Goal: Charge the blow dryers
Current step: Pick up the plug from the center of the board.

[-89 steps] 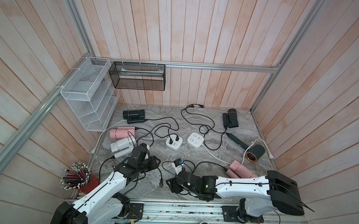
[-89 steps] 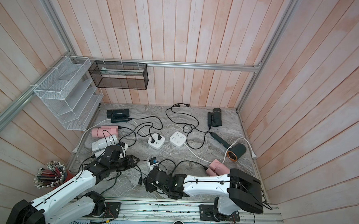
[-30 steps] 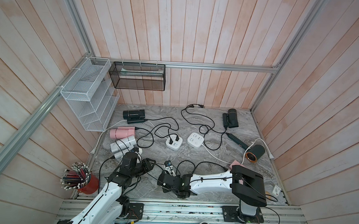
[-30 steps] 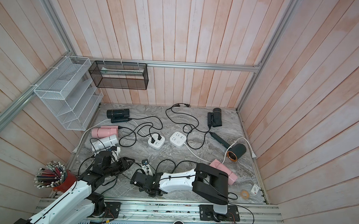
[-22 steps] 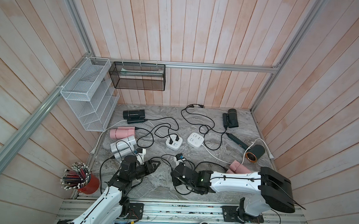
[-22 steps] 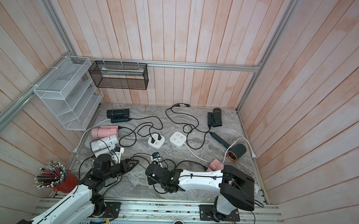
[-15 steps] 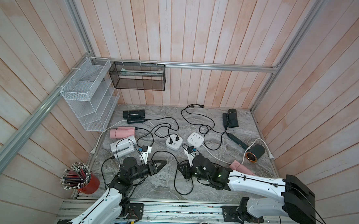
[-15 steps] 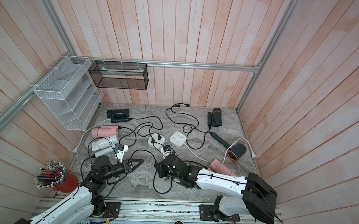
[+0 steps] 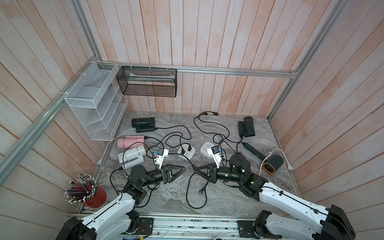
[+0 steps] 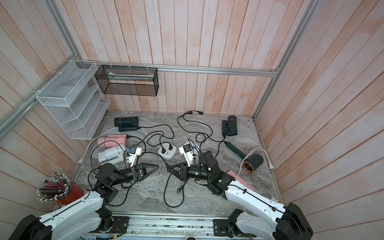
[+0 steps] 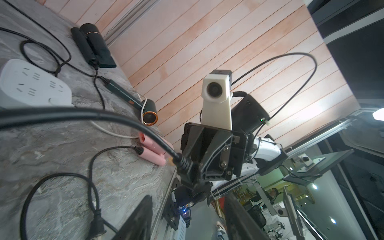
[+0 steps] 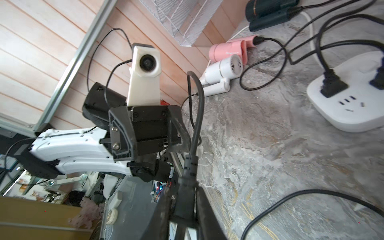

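My right gripper (image 9: pixel 196 170) (image 12: pixel 184 207) is shut on a black plug (image 12: pixel 185 187) held well above the table's middle; its cord trails off to the left. Facing it a short gap away, my left gripper (image 9: pixel 181 169) (image 11: pixel 187 220) is open and holds nothing. Blow dryers lie around the table: black (image 9: pixel 143 122) at the back left, pink (image 9: pixel 130 141) and light grey (image 9: pixel 131 155) on the left, black (image 9: pixel 247 126) at the back right, a dark one with an orange rim (image 9: pixel 272 164) on the right, and a pink one (image 10: pixel 239 180) beside my right arm.
Two white power strips (image 9: pixel 186 152) (image 9: pixel 207 147) sit mid-table; the left one has plugs in it. A loose plug (image 9: pixel 202 190) and loops of black cord lie near the front. A red cup of pencils (image 9: pixel 92 195) stands front left. Wire racks (image 9: pixel 92 101) hang on the walls.
Both grippers have swung from the front toward the table's middle. The right one has picked up the black plug; the left one's jaws have widened and now stand apart from the plug.
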